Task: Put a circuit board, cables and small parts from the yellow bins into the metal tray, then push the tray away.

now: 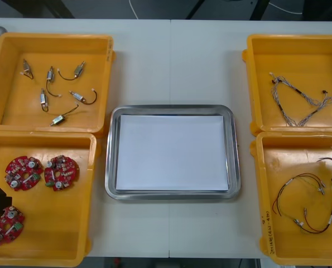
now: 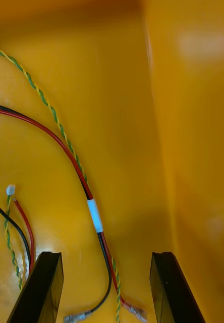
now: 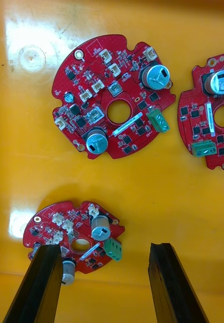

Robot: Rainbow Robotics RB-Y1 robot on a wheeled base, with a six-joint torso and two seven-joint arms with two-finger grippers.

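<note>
Your left tool (image 3: 104, 250) spread open, empty, over red circuit boards (image 3: 112, 96) in the near-left bin (image 1: 71, 245), your right tool (image 2: 106, 255) open, empty, above cables (image 2: 94, 214), metal tray (image 1: 234, 151) mid-table (image 1: 171, 56).

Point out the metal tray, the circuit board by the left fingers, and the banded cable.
metal tray (image 1: 111, 151), front view, left rim.
circuit board (image 3: 66, 228), left wrist view, red face.
banded cable (image 2: 95, 214), right wrist view, white band.

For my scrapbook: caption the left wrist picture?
Open left gripper above three red circuit boards in a yellow bin.
</note>
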